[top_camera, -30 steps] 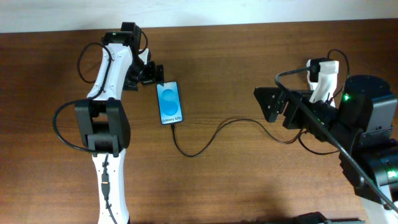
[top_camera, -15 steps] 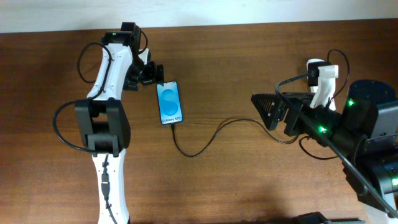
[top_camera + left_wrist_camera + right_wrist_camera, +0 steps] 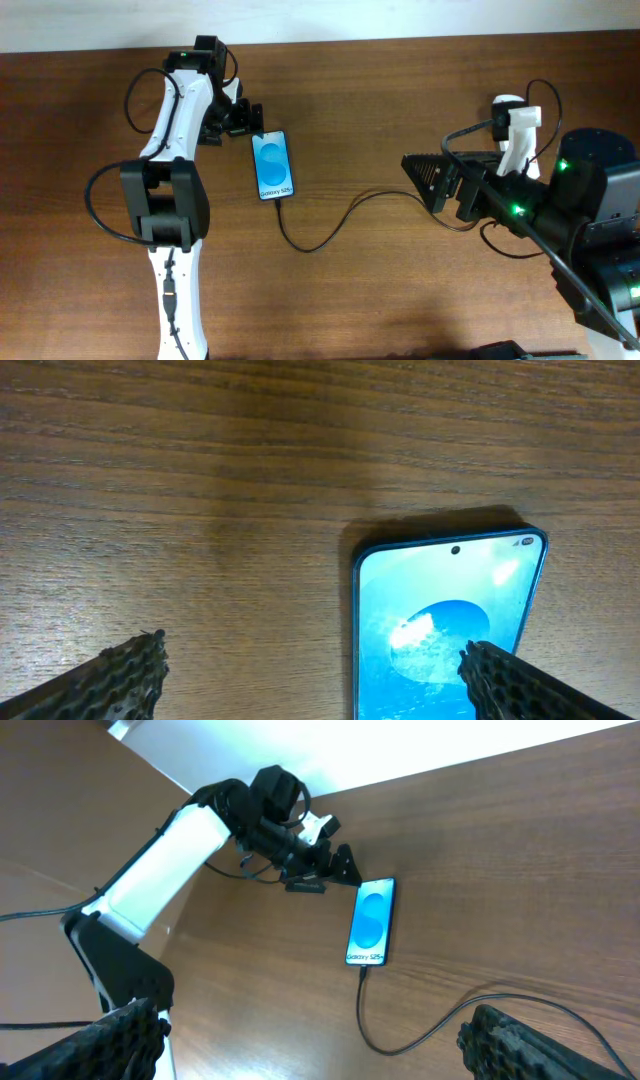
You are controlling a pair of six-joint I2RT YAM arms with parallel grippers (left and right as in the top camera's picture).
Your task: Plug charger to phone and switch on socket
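1. Overhead: the phone (image 3: pixel 273 165) lies flat and screen up on the wooden table (image 3: pixel 380 90), left of the frame's centre. The left gripper (image 3: pixel 243 118) sits just off the phone's upper left corner. The charger (image 3: pixel 320 238) leaves the phone's lower edge, dips in a loop toward the lower middle, then rises and runs right. There it passes under the right gripper (image 3: pixel 422 180), which is right of centre and well apart from the phone.
2. Left wrist: the left gripper (image 3: pixel 315 680) has its jaws wide apart, one fingertip in each lower corner of the frame. The upper part of the phone (image 3: pixel 450 630) fills the lower right, close to the right-hand fingertip, with bare table and the phone's left part between the fingers.
3. Right wrist: the right gripper (image 3: pixel 320 1045) also has its jaws spread, a fingertip in each lower corner. The phone (image 3: pixel 372 923) lies near the middle of the frame. The charger (image 3: pixel 400 1042) meets its near edge and curves away to the lower right. At this size it is hard to tell whether the plug is fully seated.
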